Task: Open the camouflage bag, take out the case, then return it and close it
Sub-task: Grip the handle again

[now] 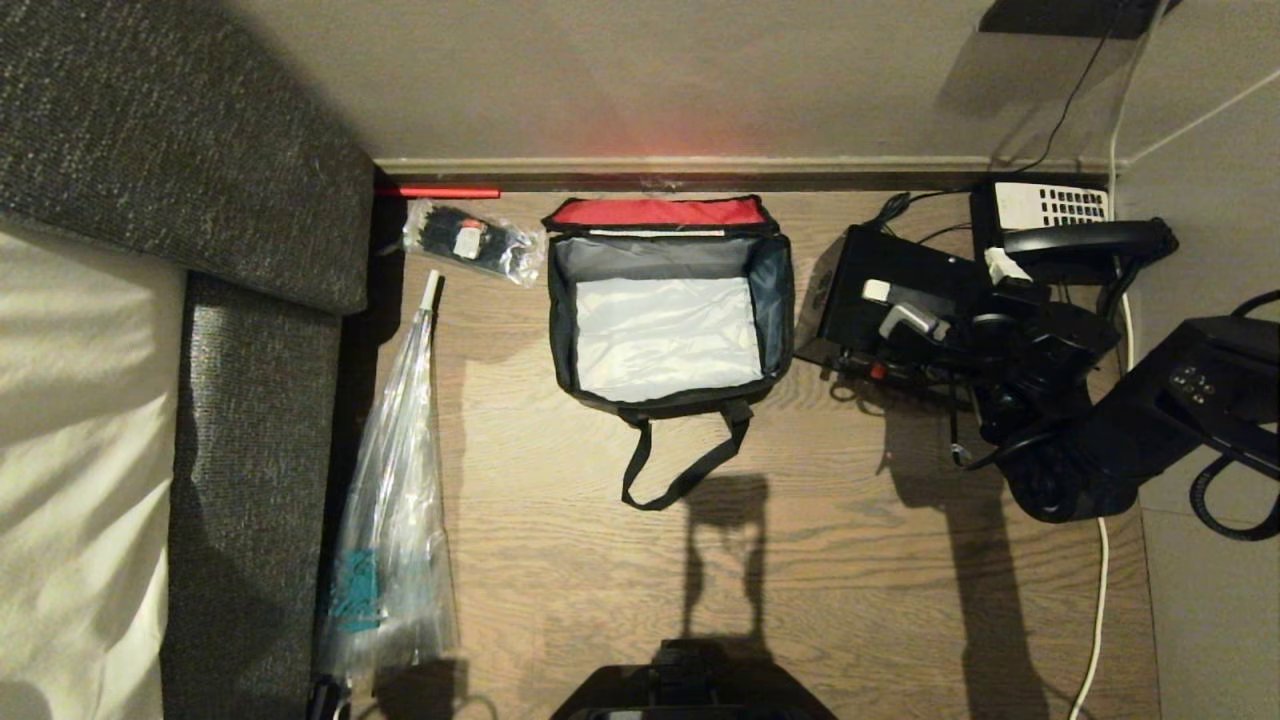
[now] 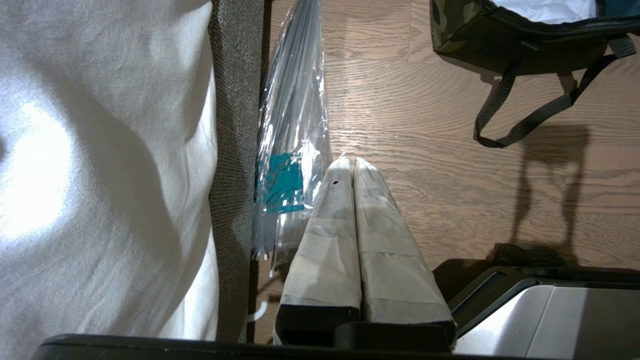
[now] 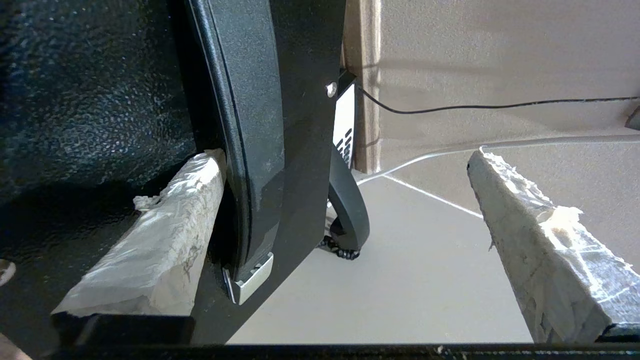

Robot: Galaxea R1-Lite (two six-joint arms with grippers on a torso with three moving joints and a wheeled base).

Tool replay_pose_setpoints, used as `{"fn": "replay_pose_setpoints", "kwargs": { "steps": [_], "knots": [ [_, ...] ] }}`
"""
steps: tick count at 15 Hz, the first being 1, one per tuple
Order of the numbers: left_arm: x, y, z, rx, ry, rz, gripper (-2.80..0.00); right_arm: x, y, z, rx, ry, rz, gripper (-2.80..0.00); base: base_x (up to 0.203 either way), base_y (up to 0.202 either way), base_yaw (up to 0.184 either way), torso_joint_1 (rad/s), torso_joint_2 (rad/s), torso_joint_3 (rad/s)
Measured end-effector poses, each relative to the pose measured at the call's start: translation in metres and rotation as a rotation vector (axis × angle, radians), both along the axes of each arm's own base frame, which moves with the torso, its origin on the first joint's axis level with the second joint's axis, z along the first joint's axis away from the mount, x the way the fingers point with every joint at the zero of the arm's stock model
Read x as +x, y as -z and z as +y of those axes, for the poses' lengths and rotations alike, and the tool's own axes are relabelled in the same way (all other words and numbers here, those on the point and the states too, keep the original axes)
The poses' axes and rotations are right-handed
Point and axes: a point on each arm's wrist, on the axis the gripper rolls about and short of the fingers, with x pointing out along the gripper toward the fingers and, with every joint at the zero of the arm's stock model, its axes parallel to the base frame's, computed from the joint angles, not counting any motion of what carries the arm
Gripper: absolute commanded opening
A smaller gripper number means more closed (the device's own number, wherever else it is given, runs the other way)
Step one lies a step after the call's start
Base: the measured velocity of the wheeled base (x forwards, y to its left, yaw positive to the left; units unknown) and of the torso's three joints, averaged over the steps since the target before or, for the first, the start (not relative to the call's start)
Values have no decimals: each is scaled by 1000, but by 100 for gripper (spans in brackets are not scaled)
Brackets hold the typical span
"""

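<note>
The camouflage bag (image 1: 672, 310) sits open on the wood floor by the wall, its red-lined lid (image 1: 660, 211) folded back and a white bottom showing inside; its camouflage side (image 2: 450, 25) shows in the left wrist view. The black speckled case (image 1: 850, 285) stands on the floor to the bag's right. My right gripper (image 1: 950, 300) is at the case and open. In the right wrist view one taped finger (image 3: 165, 220) rests against the case's glittery face (image 3: 75, 100), and the case's black handle (image 3: 255, 150) lies between the wide-spread fingers of that gripper (image 3: 345, 160). My left gripper (image 2: 352, 162) hangs shut, low beside the sofa.
A long clear folded umbrella (image 1: 390, 540) with teal print lies along the grey sofa (image 1: 250, 300). A small plastic bag (image 1: 470, 240) of black parts is left of the camouflage bag. A black telephone (image 1: 1050, 215) and cables crowd the right corner. A white cable (image 1: 1100, 600) runs along the floor.
</note>
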Motion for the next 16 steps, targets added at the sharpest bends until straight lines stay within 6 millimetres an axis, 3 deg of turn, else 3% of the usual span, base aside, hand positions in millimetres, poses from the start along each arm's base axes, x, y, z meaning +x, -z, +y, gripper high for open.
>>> {"fn": "replay_pose_setpoints", "kwargs": {
  "steps": [5, 16],
  "knots": [
    [0, 0, 0, 0, 0, 0, -280, 1, -6, 5, 6, -20, -22, 0, 0, 0, 0, 0, 0, 0],
    [0, 0, 0, 0, 0, 0, -280, 17, 13, 14, 63, -35, -33, 0, 0, 0, 0, 0, 0, 0]
  ]
}}
